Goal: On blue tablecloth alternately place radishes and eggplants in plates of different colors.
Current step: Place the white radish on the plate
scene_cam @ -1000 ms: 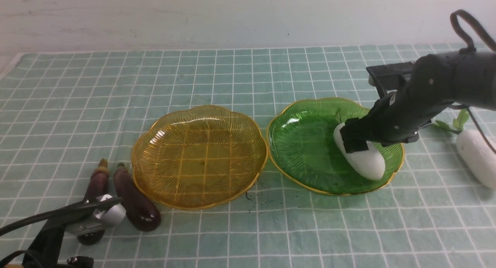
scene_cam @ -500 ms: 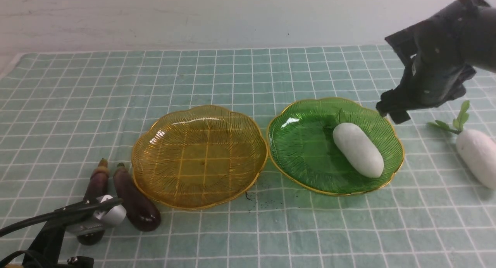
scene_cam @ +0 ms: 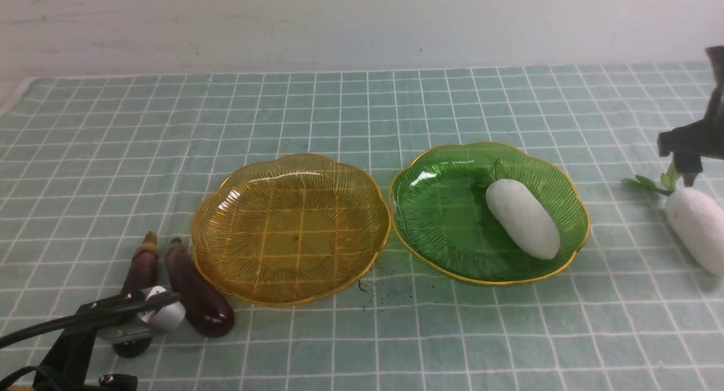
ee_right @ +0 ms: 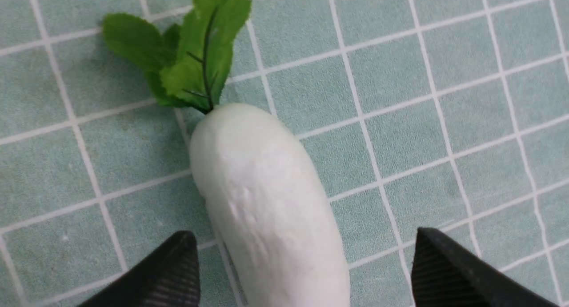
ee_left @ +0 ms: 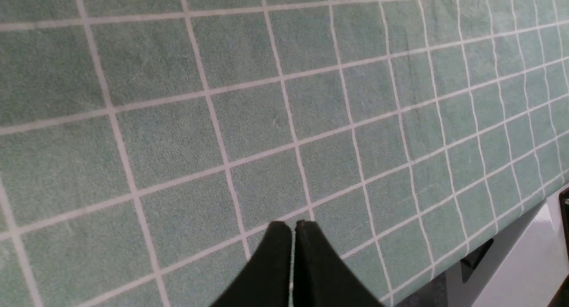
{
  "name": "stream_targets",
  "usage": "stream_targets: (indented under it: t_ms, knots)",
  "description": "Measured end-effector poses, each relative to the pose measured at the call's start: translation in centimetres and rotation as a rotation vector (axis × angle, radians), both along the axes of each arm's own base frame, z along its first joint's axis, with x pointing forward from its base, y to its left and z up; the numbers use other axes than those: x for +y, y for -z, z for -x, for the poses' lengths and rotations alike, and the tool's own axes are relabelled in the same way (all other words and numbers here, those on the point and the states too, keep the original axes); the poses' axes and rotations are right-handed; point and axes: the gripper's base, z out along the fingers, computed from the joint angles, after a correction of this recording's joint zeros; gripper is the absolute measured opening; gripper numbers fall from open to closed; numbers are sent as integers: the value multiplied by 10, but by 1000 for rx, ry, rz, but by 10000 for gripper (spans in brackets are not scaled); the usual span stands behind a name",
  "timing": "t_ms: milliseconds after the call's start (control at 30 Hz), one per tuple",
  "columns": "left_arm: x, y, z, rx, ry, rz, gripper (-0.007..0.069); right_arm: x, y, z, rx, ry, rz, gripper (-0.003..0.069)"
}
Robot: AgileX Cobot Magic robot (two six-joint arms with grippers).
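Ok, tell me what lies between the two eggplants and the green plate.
Only the amber plate, which is empty; the front view shows it.

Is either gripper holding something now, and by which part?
Nothing is held. The left gripper is shut on nothing; the right gripper is open above the radish on the cloth.

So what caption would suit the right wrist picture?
Open right gripper poised over a white radish lying on the blue tablecloth.

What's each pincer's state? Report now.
Left pincer: closed, empty.
Right pincer: open, empty, over the unplated radish.
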Motion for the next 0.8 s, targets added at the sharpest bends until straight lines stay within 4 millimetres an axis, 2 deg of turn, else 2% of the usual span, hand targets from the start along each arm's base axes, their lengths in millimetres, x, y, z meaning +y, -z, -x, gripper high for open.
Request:
stream_targets:
  t_ms: [133, 500, 633, 800]
  knots:
    - [0, 0, 0, -3, 2, -1, -6, -10, 6, 1, 10, 42, -42, 587]
    - [1, 0, -2, -17, -10, -9, -6, -11, 63, -10, 163, -3, -72, 587]
    - [1, 0, -2, -18, -11, -10, -6, -11, 78, -12, 205, -19, -73, 587]
    - [1, 0, -2, -19, -11, -10, -6, -11, 79, -12, 233, -57, -66, 571]
